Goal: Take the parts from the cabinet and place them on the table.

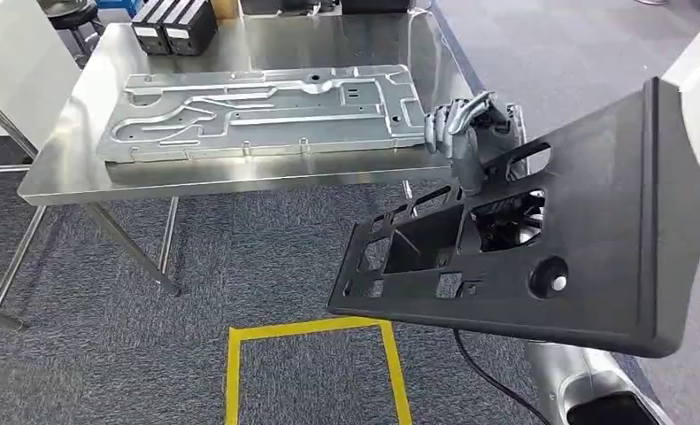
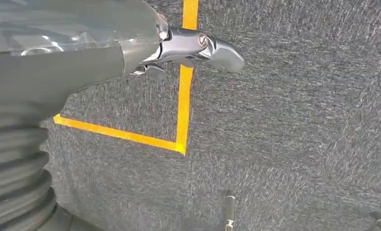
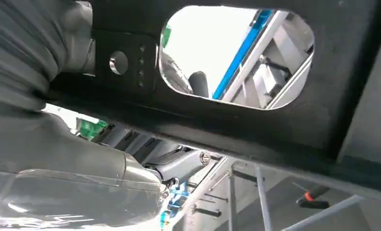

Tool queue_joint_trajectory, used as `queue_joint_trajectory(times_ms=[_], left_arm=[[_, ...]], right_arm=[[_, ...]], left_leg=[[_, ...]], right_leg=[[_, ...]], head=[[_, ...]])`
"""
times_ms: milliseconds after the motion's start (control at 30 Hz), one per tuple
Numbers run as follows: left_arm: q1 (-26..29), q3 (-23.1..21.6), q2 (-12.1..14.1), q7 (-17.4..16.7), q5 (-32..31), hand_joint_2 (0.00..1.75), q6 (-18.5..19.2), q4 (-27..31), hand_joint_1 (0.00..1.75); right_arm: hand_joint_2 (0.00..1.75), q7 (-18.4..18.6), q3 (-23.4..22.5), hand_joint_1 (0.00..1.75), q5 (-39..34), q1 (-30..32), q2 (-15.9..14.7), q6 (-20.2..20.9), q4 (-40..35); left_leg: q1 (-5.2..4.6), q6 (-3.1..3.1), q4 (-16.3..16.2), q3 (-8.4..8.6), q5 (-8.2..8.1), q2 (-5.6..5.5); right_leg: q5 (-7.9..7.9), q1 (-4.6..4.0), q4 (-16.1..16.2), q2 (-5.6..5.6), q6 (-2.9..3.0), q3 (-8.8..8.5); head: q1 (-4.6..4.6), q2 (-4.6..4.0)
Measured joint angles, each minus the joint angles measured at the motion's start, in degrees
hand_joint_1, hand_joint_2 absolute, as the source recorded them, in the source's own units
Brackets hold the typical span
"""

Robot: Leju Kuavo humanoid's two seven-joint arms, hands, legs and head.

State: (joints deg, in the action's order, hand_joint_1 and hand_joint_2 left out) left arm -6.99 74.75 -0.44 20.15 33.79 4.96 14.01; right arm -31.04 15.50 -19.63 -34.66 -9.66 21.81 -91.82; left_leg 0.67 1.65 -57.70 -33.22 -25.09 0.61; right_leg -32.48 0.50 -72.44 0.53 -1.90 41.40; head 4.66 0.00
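In the head view the right hand grips a large black plastic panel, its fingers curled over the panel's upper edge next to a slot. The panel is held in the air, tilted, off the near right corner of the steel counter and above the grey carpet; it does not touch the counter. Its far right end is just inside the picture's edge, and it hides most of the right arm, of which only a silver stretch shows below it. In the right wrist view the panel's dark underside with a rounded cutout crosses the picture; through the cutout a blue bar and grey metal framework can be seen.

A long grey stamped metal plate lies flat along the counter, its near edge close to the counter's near edge. Two black boxes stand at the counter's far edge, cut off at the top.

The left hand hangs over the carpet and a yellow tape corner; only one metal finger and the tip of a second show and nothing is seen in it, but I cannot tell how wide its fingers are.
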Motion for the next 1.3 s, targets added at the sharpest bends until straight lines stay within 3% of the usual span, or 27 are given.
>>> queue_joint_trajectory(times_ms=[33,67,100,167,200,233,333,400,433,500,533,567,600,633,700,733,833,900,933,1000,1033,1067,1100,1133,1200,1233,1300], left_arm=[[0.05,0.00,0.00,0.00,0.00,1.75,0.00,0.00,0.00],[0.07,0.00,0.00,0.00,0.00,1.75,0.00,0.00,0.00],[0.04,0.00,0.00,0.00,0.00,1.75,0.00,0.00,0.00],[-0.03,-0.04,-0.02,0.00,0.00,1.75,0.07,0.00,0.00],[-0.03,-0.07,0.00,0.02,0.00,1.75,0.20,0.00,0.00],[-0.05,-0.07,0.04,0.04,0.00,1.75,0.28,0.00,0.00],[-0.01,-0.07,0.07,0.17,0.00,1.75,0.42,0.00,0.00],[-0.05,-0.09,0.07,0.17,0.00,1.75,0.44,0.00,0.00],[-0.05,-0.09,0.07,0.20,0.00,1.75,0.46,0.00,0.00],[-0.02,-0.09,0.11,0.20,0.00,1.75,0.48,0.00,0.00],[0.03,-0.09,0.11,0.20,0.00,1.75,0.50,0.00,0.00],[0.07,-0.09,0.09,0.20,0.00,1.75,0.50,0.00,0.00],[0.08,-0.09,0.09,0.20,0.00,1.75,0.52,0.00,0.00],[0.07,-0.09,0.09,0.20,0.00,1.75,0.63,0.00,0.00],[0.04,-0.09,0.26,0.24,0.00,1.75,0.70,0.00,0.00],[0.02,-0.09,0.44,0.26,0.00,1.75,0.70,0.00,0.00],[-0.02,-0.09,0.44,0.28,0.00,1.75,0.70,0.00,0.00],[-0.09,-0.07,0.42,0.31,0.00,1.75,0.72,0.00,0.00],[-0.13,-0.09,0.37,0.31,-0.02,1.75,0.72,0.00,0.00],[-0.15,-0.09,0.37,0.31,-0.02,1.75,0.72,0.00,0.00],[-0.10,-0.07,0.37,0.31,-0.02,1.75,0.72,0.00,0.00],[-0.06,-0.09,0.37,0.31,0.00,1.75,0.72,0.00,0.00],[-0.05,-0.09,0.35,0.31,-0.02,1.75,0.72,0.00,0.00],[-0.05,-0.07,0.33,0.31,0.00,1.75,0.72,0.00,0.00],[-0.07,-0.09,0.31,0.31,0.00,1.75,0.72,0.00,0.00],[-0.09,-0.09,0.31,0.31,-0.02,1.75,0.74,0.00,0.00],[-0.11,-0.07,0.31,0.31,-0.02,1.75,0.72,0.00,0.00]], right_arm=[[1.75,0.00,0.00,1.75,0.00,0.17,-0.13,0.00,0.00],[1.75,0.00,0.00,1.75,0.00,0.26,-0.15,0.00,0.00],[1.75,0.00,0.00,1.75,0.00,0.25,-0.20,0.00,0.00],[1.75,0.00,-0.02,1.75,0.00,0.12,-0.33,0.00,-0.02],[1.75,0.00,-0.11,1.75,-0.02,0.11,-0.44,-0.02,-0.07],[1.75,0.02,-0.22,1.75,-0.04,0.10,-0.46,-0.02,-0.13],[1.75,0.04,-0.61,1.75,-0.09,0.29,-0.65,-0.02,-0.33],[1.75,0.02,-0.70,1.75,-0.09,0.19,-0.81,-0.02,-0.50],[1.75,0.04,-0.70,1.75,-0.13,0.03,-0.81,0.02,-0.50],[1.75,0.04,-0.70,1.75,-0.15,0.23,-0.83,0.04,-0.48],[1.75,0.02,-0.70,1.75,-0.15,0.33,-0.83,0.04,-0.48],[1.75,0.04,-0.70,1.75,-0.15,0.39,-0.83,0.04,-0.48],[1.75,0.02,-0.70,1.75,-0.15,0.41,-0.83,0.04,-0.48],[1.75,0.04,-0.70,1.75,-0.17,0.39,-0.83,0.04,-0.48],[1.75,0.02,-0.70,1.75,-0.22,0.35,-0.83,0.07,-0.48],[1.75,0.02,-0.70,1.75,-0.24,0.31,-0.83,0.07,-0.48],[1.75,0.02,-0.70,1.75,-0.26,0.38,-0.83,0.07,-0.48],[1.75,0.02,-0.72,1.75,-0.26,0.30,-1.01,0.07,-0.50],[1.75,0.00,-0.72,1.75,-0.28,0.11,-1.01,0.07,-0.55],[1.75,-0.02,-0.72,1.75,-0.33,0.20,-1.07,0.04,-0.59],[1.75,-0.02,-0.72,1.75,-0.33,0.43,-1.09,0.04,-0.57],[1.75,-0.02,-0.72,1.75,-0.33,0.62,-1.09,0.07,-0.55],[1.75,-0.02,-0.72,1.75,-0.33,0.69,-1.09,0.07,-0.55],[1.75,-0.02,-0.72,1.75,-0.33,0.65,-1.09,0.04,-0.57],[1.75,-0.02,-0.72,1.75,-0.33,0.52,-1.09,0.07,-0.61],[1.75,-0.02,-0.72,1.75,-0.33,0.45,-1.11,0.07,-0.61],[1.75,0.00,-0.72,1.75,-0.35,0.50,-1.11,0.07,-0.63]], left_leg=[[0.01,-0.02,-0.04,-0.06,-0.02,0.10],[0.02,-0.05,-0.05,-0.03,-0.04,0.16],[0.04,-0.17,-0.10,0.06,-0.12,0.23],[0.16,-0.58,-0.44,0.24,-0.41,0.24],[0.12,-0.93,-0.64,0.20,-0.66,0.25],[-0.19,-1.30,-0.98,-0.01,-0.86,0.19],[-0.09,-2.31,-0.47,0.16,-0.71,0.35],[0.15,-2.88,-1.59,-0.12,-1.76,0.14],[0.18,-3.00,-4.44,-1.41,-3.67,0.00],[0.18,-3.29,-13.69,-5.78,-7.92,-0.09],[0.18,-3.35,-17.66,-7.79,-9.13,-0.10],[0.18,-3.34,-19.05,-8.69,-8.85,-0.10],[0.18,-3.20,-17.32,-8.18,-7.01,-0.10],[0.18,-3.00,-13.53,-6.54,-4.58,-0.10],[0.03,-2.12,-3.16,-1.77,0.36,-0.21],[-0.30,-1.86,-1.39,-0.88,-0.61,-0.23],[-0.63,-1.26,-1.26,-1.02,-0.40,-0.23],[0.07,-0.46,-0.05,-0.35,0.20,-0.03],[0.08,-0.08,0.14,-0.19,0.24,-0.03],[0.07,0.10,0.12,-0.19,0.16,-0.01],[0.06,0.09,0.10,-0.21,0.11,0.00],[0.06,0.06,0.07,-0.18,0.07,-0.01],[0.07,-0.04,0.07,-0.07,-0.02,-0.01],[0.08,-0.12,0.01,0.14,-0.17,-0.02],[0.11,-0.54,-0.22,0.69,-0.64,-0.05],[-0.09,-0.83,-0.35,0.64,-0.87,-0.07],[-0.30,-1.45,-0.35,0.53,-1.01,-0.03]], right_leg=[[-0.79,0.21,-3.41,-0.04,-0.21,1.76],[-0.21,0.42,-3.83,-0.16,-0.36,2.08],[1.90,0.64,-1.15,-0.30,-0.50,0.79],[6.95,0.90,8.95,-0.64,-0.59,-4.43],[7.67,0.96,13.23,-1.00,-0.51,-6.44],[7.19,0.37,13.76,-0.90,-0.03,-6.70],[7.26,0.13,13.70,-0.46,1.06,-6.41],[7.64,0.53,14.42,-0.40,1.99,-6.84],[7.61,0.49,14.43,-0.39,2.39,-6.84],[7.54,0.28,14.41,-0.19,2.64,-6.83],[7.49,0.15,14.35,-0.10,2.72,-6.82],[7.43,0.06,14.29,0.02,2.77,-6.83],[7.35,-0.02,14.19,0.16,2.79,-6.89],[7.25,-0.06,14.10,0.29,2.76,-6.97],[6.95,-0.14,13.94,0.49,2.50,-7.21],[6.83,-0.56,13.72,0.54,2.19,-7.08],[7.07,-0.11,14.11,0.65,1.25,-7.02],[6.53,-0.12,13.50,0.38,0.58,-7.13],[4.84,-0.19,11.24,0.11,0.49,-6.01],[0.49,0.01,2.20,0.06,0.08,-1.53],[-0.90,0.11,-2.00,0.05,-0.11,0.78],[-1.01,0.23,-4.29,0.01,-0.25,2.14],[0.31,0.36,-3.46,-0.11,-0.34,2.00],[2.95,0.45,0.34,-0.27,-0.34,0.27],[8.24,0.56,11.32,-0.59,-0.13,-5.25],[7.65,0.46,13.81,-0.66,0.15,-6.59],[7.76,0.08,14.12,-0.45,0.82,-6.26]], head=[[0.00,0.00],[0.02,0.00],[0.02,0.00],[0.00,0.00],[0.00,0.00],[0.02,0.00],[0.02,0.00],[0.02,0.00],[0.02,0.00],[0.02,0.00],[0.02,0.00],[0.02,0.00],[0.02,0.00],[0.02,0.00],[0.02,0.00],[0.02,0.00],[0.02,0.00],[0.02,0.00],[0.00,0.00],[0.00,0.00],[0.02,0.00],[0.00,0.00],[0.00,0.00],[0.02,0.00],[0.00,0.00],[0.00,0.00],[0.02,0.00]])
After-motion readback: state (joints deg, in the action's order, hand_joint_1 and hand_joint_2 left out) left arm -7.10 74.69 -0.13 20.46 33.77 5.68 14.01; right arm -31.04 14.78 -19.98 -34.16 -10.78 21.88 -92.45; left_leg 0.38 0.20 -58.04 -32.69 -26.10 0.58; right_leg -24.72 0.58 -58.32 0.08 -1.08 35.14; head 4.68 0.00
